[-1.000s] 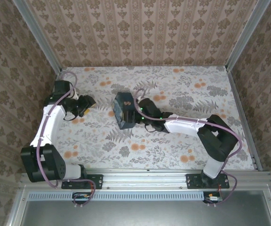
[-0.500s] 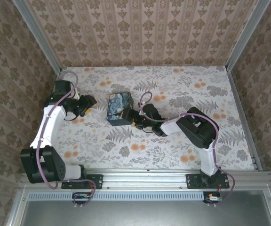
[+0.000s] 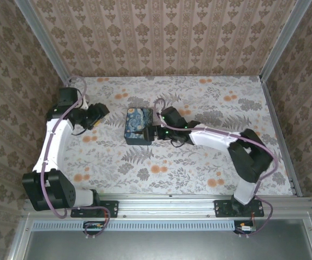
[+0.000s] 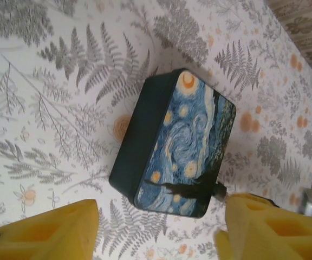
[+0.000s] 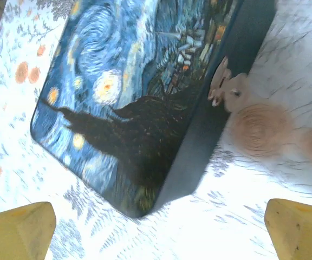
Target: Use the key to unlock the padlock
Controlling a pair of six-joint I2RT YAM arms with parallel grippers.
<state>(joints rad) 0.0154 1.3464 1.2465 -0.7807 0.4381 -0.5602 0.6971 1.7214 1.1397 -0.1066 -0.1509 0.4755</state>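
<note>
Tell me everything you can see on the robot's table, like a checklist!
Surface: table covered in a cloth with ferns and orange flowers.
Job's things: padlock and key, nothing seen.
Clutter: one dark box with a starry-night picture on its lid, lying flat; a small pale fitting sits on its side wall.
Grippers: left gripper open, apart from the box, holding nothing; right gripper open, right beside the box, holding nothing.
Cables: purple cables run along both arms, off the cloth.
Surroundings: patterned walls on three sides; metal rail at the near edge.
</note>
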